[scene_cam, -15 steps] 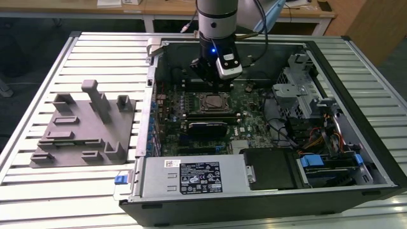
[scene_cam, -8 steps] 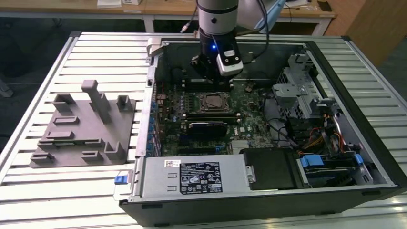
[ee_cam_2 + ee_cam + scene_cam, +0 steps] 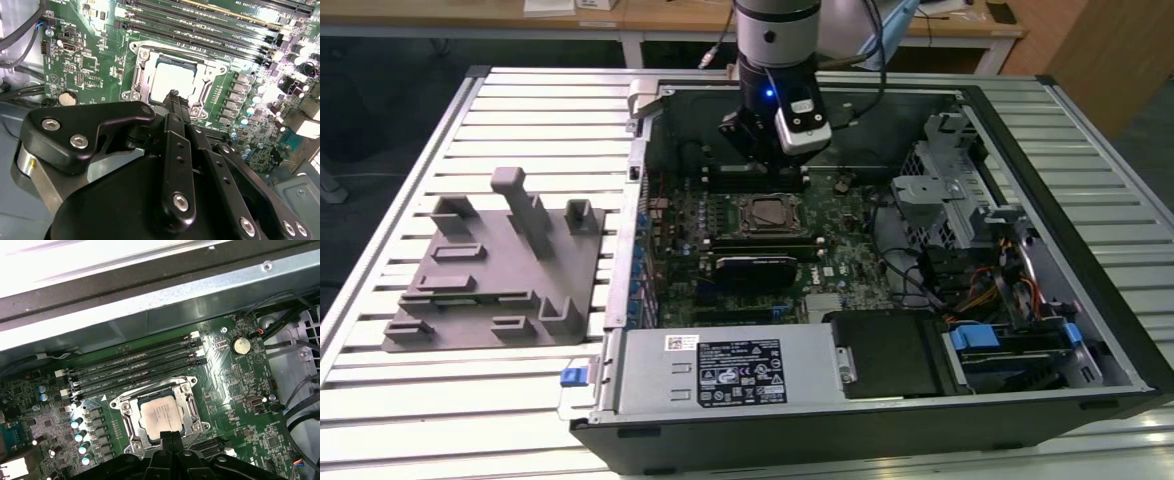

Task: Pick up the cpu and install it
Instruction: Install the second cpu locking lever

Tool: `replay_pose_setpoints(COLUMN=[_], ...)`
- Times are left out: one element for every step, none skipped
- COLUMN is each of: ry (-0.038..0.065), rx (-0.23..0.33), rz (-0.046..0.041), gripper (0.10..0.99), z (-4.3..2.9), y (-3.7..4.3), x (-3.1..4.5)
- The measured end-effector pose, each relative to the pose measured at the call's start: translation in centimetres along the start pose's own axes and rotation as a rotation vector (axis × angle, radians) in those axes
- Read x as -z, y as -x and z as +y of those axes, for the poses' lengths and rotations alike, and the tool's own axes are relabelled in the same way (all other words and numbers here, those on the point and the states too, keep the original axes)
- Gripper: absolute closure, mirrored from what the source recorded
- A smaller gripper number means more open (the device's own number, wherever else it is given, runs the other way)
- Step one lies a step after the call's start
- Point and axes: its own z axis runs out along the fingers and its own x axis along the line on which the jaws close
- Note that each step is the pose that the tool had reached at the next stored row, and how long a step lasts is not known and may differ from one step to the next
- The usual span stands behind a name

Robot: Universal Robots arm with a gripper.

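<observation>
The cpu is seen seated in the motherboard socket — the pincer, narrowed and empty, is just above; a bump risks unseating it.

The cpu is a small flat square chip with a pale silvery-white metal top bearing faint print. It lies flat and level inside the metal-framed socket of the green motherboard, its edges parallel to the frame. In the second wrist view the cpu looks bright and square.
</observation>
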Motion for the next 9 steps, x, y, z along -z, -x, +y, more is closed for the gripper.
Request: replay_pose_setpoints(ry=[0.000,-0.001,0.000,0.000,0.000,0.000,0.000,0.000,0.000], rx=[0.000,0.000,0.000,0.000,0.000,0.000,0.000,0.000,0.000], rz=[0.0001,0.0001,0.0001,0.0000,0.0001,0.0000,0.0000,0.0000,0.0001], gripper=[0.980,0.980,0.980,0.980,0.980,0.980,0.980,0.980,0.980], z=[-0.02,-0.08,-0.15,-0.25,-0.36,-0.49,-0.64,-0.81,-1.00], y=[0.00,0.03,0.05,0.08,0.12,0.17,0.22,0.28,0.34], x=[0.01,0.02,0.01,0.01,0.00,-0.01,-0.02,-0.03,-0.04])
